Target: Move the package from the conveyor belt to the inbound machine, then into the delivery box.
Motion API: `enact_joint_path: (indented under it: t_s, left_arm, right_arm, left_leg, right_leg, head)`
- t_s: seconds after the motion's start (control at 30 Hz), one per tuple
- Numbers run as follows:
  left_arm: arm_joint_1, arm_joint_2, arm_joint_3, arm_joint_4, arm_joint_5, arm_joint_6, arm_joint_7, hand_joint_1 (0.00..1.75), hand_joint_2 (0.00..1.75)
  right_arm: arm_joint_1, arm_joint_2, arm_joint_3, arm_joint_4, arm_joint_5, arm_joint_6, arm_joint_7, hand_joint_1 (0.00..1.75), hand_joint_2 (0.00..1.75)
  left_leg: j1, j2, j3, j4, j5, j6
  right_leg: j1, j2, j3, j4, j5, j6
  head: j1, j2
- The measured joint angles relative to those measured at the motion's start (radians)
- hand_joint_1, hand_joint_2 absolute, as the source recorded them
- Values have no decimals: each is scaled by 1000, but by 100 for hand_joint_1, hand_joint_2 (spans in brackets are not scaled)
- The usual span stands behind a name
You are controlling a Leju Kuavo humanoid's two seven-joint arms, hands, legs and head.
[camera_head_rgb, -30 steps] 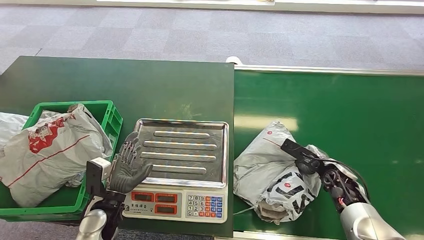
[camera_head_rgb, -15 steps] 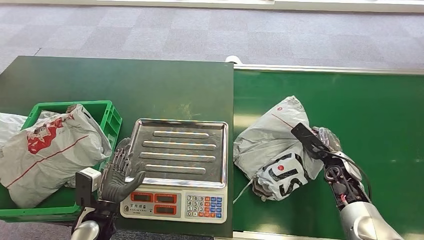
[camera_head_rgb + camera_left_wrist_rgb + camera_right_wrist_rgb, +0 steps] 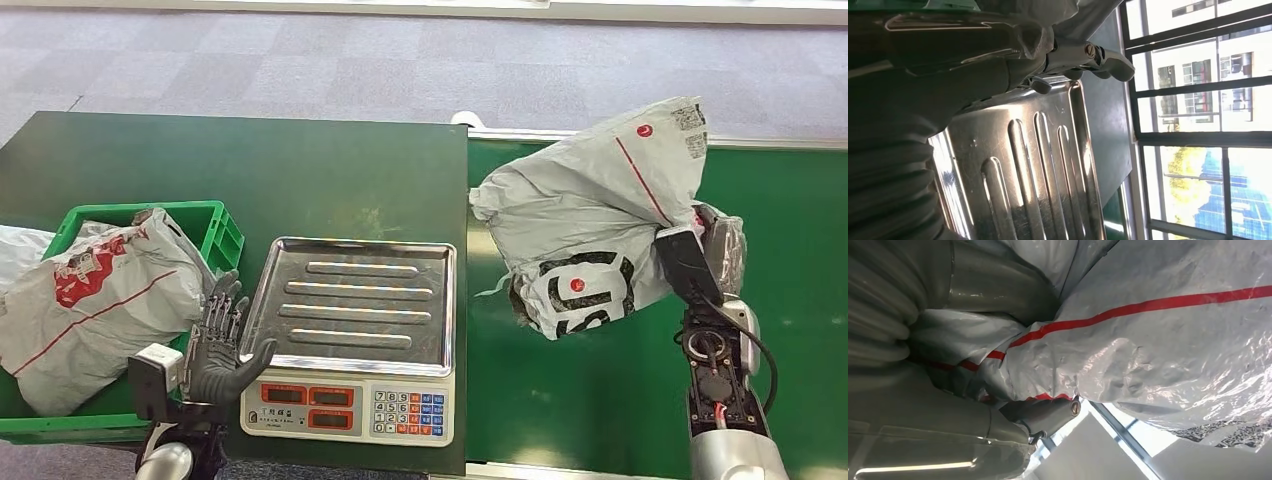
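Lifted clear of the conveyor belt (image 3: pixel 640 400) since a second ago, the package (image 3: pixel 590 225) is gripped by the right hand (image 3: pixel 715 250); the left hand (image 3: pixel 222 345) is held empty, fingers spread, beside the scale (image 3: pixel 355 305).

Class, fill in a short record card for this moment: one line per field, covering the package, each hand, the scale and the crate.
package: grey mailer bag with a red stripe, lifted clear above the green conveyor belt
right hand: grips the package from its right side
left hand: fingers apart, holding nothing, by the scale's front left corner
scale: steel tray bare
crate: green, with another grey bag inside
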Motion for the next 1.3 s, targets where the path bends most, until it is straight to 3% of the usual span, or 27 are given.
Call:
enact_joint_path:
  t_s: [0.17,0.3,0.43,0.7,1.3]
  left_arm:
    - [-8,0,-2,-2,-12,35,-58,0,175]
    - [-10,-4,-22,-35,-73,195,-176,0,175]
    - [-13,3,-80,-100,-84,302,-212,0,175]
    - [-19,20,-158,-167,-49,309,-213,0,175]
    - [-24,34,-181,-184,-44,308,-213,0,175]
  right_arm:
    - [69,13,-3,-167,-2,-55,-50,175,175]
    - [111,28,9,-294,16,-105,-92,175,175]
    - [136,42,47,-401,8,-128,-127,175,175]
    - [170,53,121,-501,-3,-130,-166,175,175]
    - [175,61,149,-526,-3,-129,-174,175,175]
  left_leg:
    - [0,1,0,0,0,0]
    - [0,1,0,0,0,0]
    - [0,1,0,0,0,0]
    - [0,1,0,0,0,0]
    - [0,1,0,0,0,0]
  right_leg:
    - [0,0,0,0,0,0]
    - [0,0,0,0,0,0]
    - [0,0,0,0,0,0]
    - [0,0,0,0,0,0]
    - [0,0,0,0,0,0]
  head:
    - [0,0]
    - [0,0]
    - [0,0]
    - [0,0]
    - [0,0]
